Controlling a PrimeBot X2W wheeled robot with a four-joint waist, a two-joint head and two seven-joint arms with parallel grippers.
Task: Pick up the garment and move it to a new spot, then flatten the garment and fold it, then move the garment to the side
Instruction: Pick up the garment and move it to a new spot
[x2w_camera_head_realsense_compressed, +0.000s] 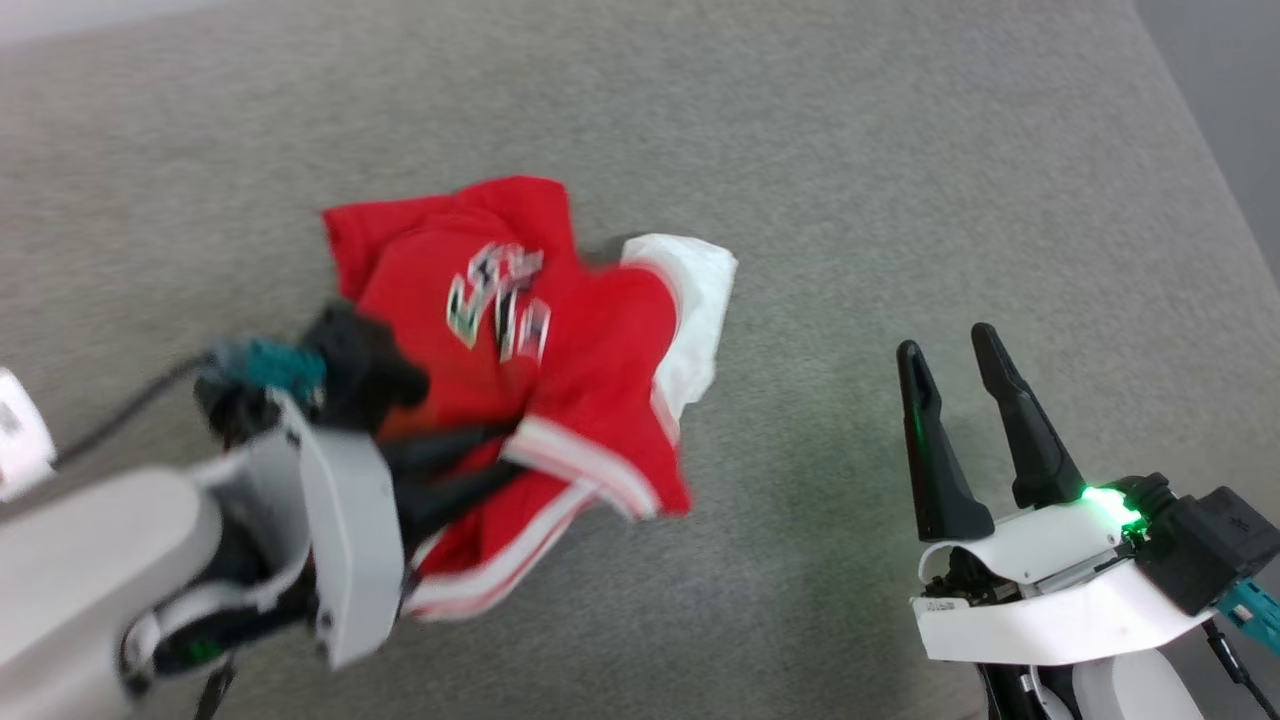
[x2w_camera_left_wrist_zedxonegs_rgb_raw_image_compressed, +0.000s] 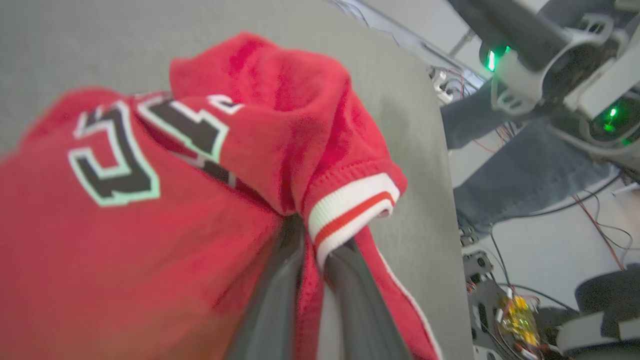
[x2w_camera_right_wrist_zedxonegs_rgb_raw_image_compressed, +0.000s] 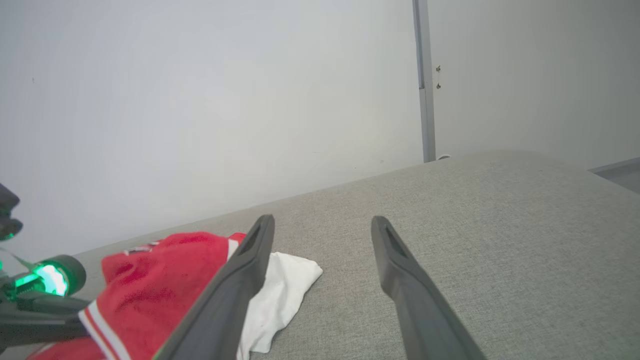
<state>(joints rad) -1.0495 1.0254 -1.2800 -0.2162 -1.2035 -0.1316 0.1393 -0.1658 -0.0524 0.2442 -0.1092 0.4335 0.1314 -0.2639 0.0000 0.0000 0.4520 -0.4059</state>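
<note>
The garment (x2w_camera_head_realsense_compressed: 590, 340), a red jersey with a white sleeve, striped trim and black outlined letters, lies crumpled on the grey cloth surface (x2w_camera_head_realsense_compressed: 900, 180), left of centre. My left gripper (x2w_camera_head_realsense_compressed: 490, 455) comes in from the lower left and is shut on a bunched fold near the striped hem. Up close, its dark fingers (x2w_camera_left_wrist_zedxonegs_rgb_raw_image_compressed: 280, 280) pinch red cloth just under a striped cuff (x2w_camera_left_wrist_zedxonegs_rgb_raw_image_compressed: 350, 210). Off to the lower right, apart from the garment, my right gripper (x2w_camera_head_realsense_compressed: 947, 345) stands open and empty. The right wrist view has the garment (x2w_camera_right_wrist_zedxonegs_rgb_raw_image_compressed: 150, 280) at lower left beyond the open right gripper (x2w_camera_right_wrist_zedxonegs_rgb_raw_image_compressed: 322, 222).
The grey surface ends at a right edge (x2w_camera_head_realsense_compressed: 1215, 170). Past that edge a person's legs in jeans (x2w_camera_left_wrist_zedxonegs_rgb_raw_image_compressed: 525, 170) stand close by, with cables and electronics (x2w_camera_left_wrist_zedxonegs_rgb_raw_image_compressed: 515, 310) on the floor. A white wall (x2w_camera_right_wrist_zedxonegs_rgb_raw_image_compressed: 200, 100) rises behind the far edge.
</note>
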